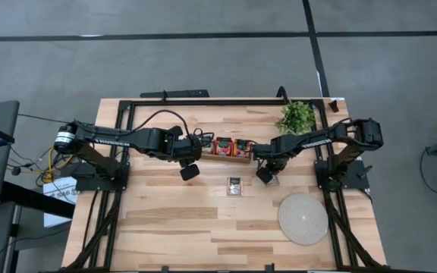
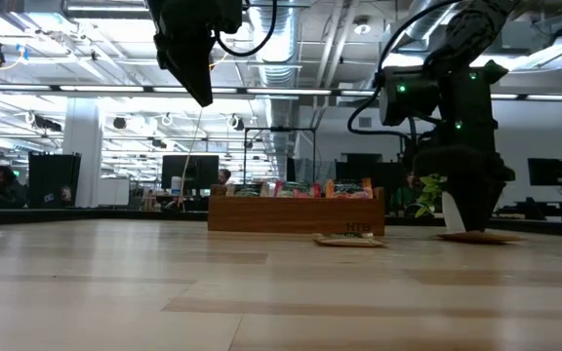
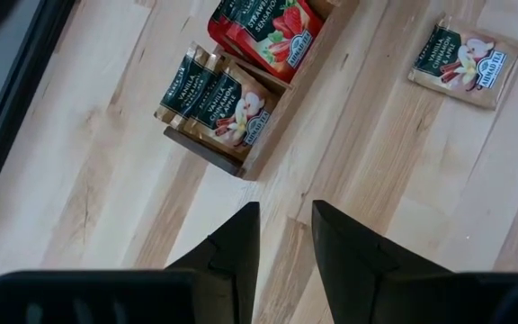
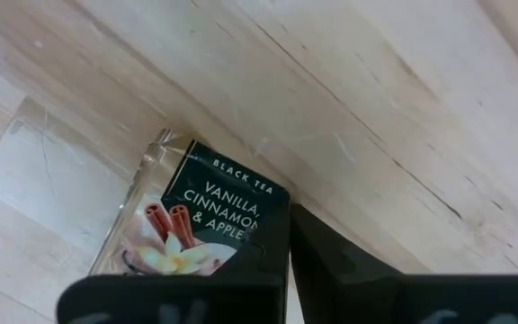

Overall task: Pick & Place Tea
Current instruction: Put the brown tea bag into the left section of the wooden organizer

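Right end effector (image 4: pixel 288 261) down at the tabletop (image 1: pixel 173 220), fingers pinched together on the edge of a pale sachet (image 4: pixel 200 225) printed "Vanilla, Cinnamon & Apple", just in front of the right end of the wooden box (image 1: pixel 226 154); seen from table height, low over the wood beside the box (image 2: pixel 296 210). Left end effector (image 3: pixel 284 243) raised above the tabletop near the box's left end, fingers narrowly parted with a slim gap, holding nothing. Standing in the box: red strawberry sachets (image 3: pixel 272 27) in one compartment, pale vanilla sachets (image 3: pixel 218 99) in the end compartment. Lying flat on the tabletop in front of the box, between the two end effectors: one more pale sachet (image 1: pixel 234 185), touched by nothing. Near the back right corner, a green plant (image 1: pixel 297 117); near the front right, a round woven mat (image 1: pixel 303 218).
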